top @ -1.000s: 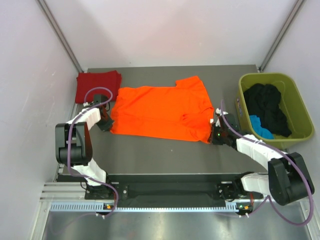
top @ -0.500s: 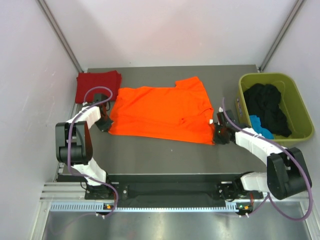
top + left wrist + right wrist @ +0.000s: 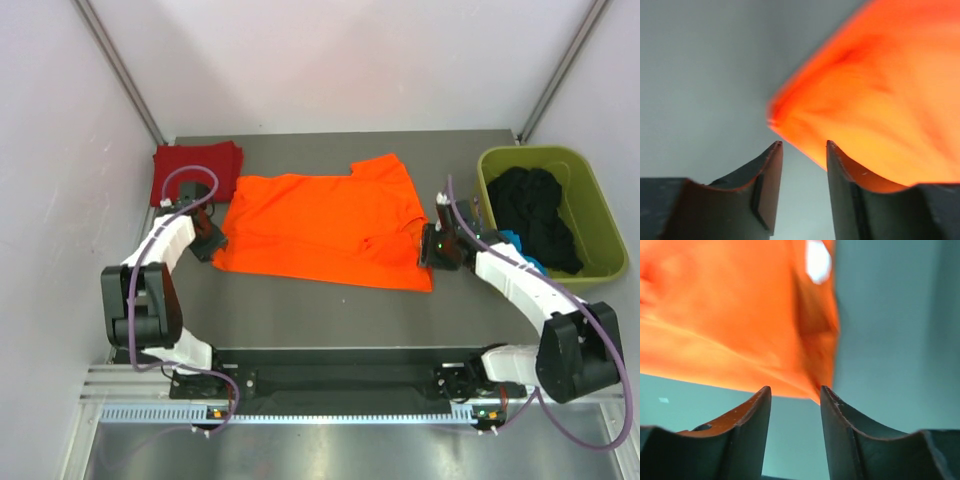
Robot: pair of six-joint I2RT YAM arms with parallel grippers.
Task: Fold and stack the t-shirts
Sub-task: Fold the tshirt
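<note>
Orange t-shirt (image 3: 320,225) lies between left tool (image 3: 803,145) and right tool (image 3: 794,388), both parted, olive tub (image 3: 530,150) just beyond

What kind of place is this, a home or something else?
Probably a robot test cell, not a home: bare white walls enclose a grey table with a left arm and right arm bolted at its edge.

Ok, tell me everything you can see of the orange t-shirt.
The orange t-shirt is bright, soft-looking fabric, short-sleeved, lying folded in half lengthwise on the grey table, one sleeve toward the far right, wrinkles near its right side. The left gripper sits by its near-left corner, the right gripper at its right edge, both with jaws apart and no cloth clearly pinched.
</note>
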